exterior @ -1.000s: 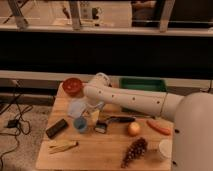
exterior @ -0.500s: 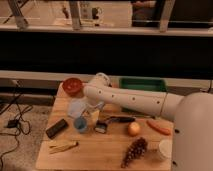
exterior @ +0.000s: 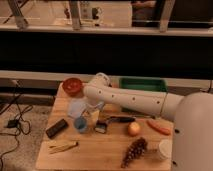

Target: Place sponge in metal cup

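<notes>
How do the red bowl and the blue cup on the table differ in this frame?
The red bowl is wide and low, while the blue cup is narrower. The red bowl sits at the table's far edge; the blue cup stands nearer the front, just left of the gripper. Both stand upright with the opening up.

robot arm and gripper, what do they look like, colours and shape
The arm is smooth, glossy white, with thick rounded tube-like segments and a bulbous rounded joint at the bend; a large white curved body shell fills the lower right. No cables or labels show on it. The gripper at its end is small and pale, much like the white casing, low over the wooden table.
</notes>
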You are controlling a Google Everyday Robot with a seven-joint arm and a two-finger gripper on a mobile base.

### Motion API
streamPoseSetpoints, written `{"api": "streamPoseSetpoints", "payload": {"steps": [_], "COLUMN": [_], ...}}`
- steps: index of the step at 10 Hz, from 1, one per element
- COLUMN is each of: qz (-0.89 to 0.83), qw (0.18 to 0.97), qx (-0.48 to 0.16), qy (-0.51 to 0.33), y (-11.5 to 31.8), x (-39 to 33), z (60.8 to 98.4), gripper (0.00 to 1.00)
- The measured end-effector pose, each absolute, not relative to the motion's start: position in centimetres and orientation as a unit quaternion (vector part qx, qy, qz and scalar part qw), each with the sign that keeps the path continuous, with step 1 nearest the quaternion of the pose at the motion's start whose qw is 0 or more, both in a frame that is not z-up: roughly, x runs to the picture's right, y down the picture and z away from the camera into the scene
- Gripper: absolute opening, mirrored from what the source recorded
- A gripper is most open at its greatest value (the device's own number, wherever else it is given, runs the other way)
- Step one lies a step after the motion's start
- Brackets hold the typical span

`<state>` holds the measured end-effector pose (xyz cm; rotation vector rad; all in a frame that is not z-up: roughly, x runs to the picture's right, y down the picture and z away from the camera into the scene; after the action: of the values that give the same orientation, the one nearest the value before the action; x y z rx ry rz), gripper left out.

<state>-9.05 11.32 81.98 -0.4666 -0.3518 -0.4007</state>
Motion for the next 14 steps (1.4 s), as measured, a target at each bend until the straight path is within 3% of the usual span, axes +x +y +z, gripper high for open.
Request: {"api": "streamPoseSetpoints", "payload": {"steps": [14], "qz": [-0.183], "qw": [0.944], "qx": [-0.218], "qy": [-0.168], "y": [10.4], "x": [-8.2], "z": [81.5], "gripper": [0.8]}}
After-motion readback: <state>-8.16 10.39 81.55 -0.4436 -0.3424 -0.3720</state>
